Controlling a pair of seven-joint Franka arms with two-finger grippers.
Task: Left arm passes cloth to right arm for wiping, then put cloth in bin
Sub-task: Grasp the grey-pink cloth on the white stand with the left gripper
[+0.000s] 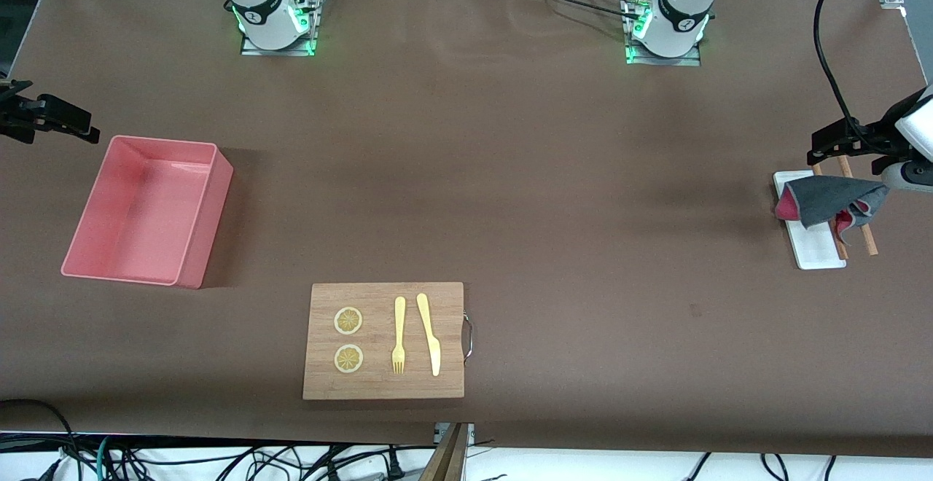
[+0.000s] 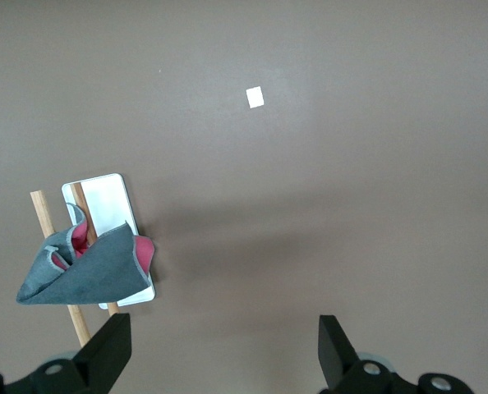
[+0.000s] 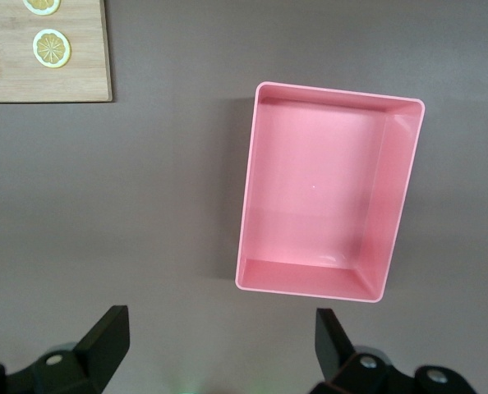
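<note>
Cloth [image 1: 831, 200]: lies crumpled over the white tray [image 1: 816, 248] and two wooden sticks [image 1: 867, 237] at the left arm's end of the table; the dark grey face is mostly turned up, with magenta-pink shown at the folds (the same heap is seen in the left wrist view [image 2: 88, 267]).

White tray: an oblong tray, partly covered by the cloth; in the left wrist view [image 2: 104, 201] its bare end is seen beside one stick [image 2: 47, 217].

Bin [image 1: 197, 229]: a pink rectangular box, placed on the brown table [image 1: 510, 175] toward the right arm's end; nothing is seen inside it. In the right wrist view [image 3: 248, 197] it is seen from above, upright.

Left gripper [image 2: 226, 353]: held in the air over bare table just beside the tray; its fingers are spread wide and nothing is gripped. The cloth is not touched by it. In the front view only part of it is seen at the edge [image 1: 838, 138].

Right gripper [image 3: 219, 349]: held over the table near the bin, fingers spread apart, nothing held; at the edge of the front view its dark fingers [image 1: 65, 120] are seen.

Cutting board [image 1: 384, 340]: a wooden board with a metal handle, nearer to the front camera than the bin. On it are laid two lemon slices [image 1: 348, 321], a yellow fork [image 1: 399, 335] and a yellow knife [image 1: 430, 334], all apart from one another.
</note>
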